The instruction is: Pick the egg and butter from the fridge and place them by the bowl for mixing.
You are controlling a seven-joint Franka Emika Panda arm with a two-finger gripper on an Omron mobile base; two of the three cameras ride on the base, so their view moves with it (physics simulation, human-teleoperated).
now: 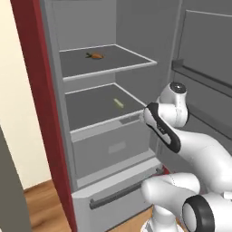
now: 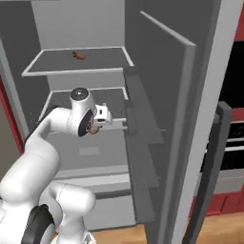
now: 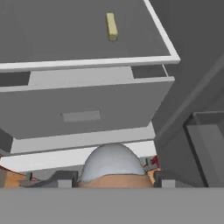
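The gripper (image 2: 95,127) was closed on the egg (image 2: 94,128), holding it just outside the fridge (image 1: 90,149) in front of its lower shelf, likely for carrying to the bowl, while the pale butter stick (image 3: 111,26) lay on that shelf.

An orange carrot (image 1: 94,55) lies well above and beyond the claw (image 2: 96,127). Dark red cupboards (image 1: 34,90) stand right of it, wooden floor (image 1: 43,204) below.
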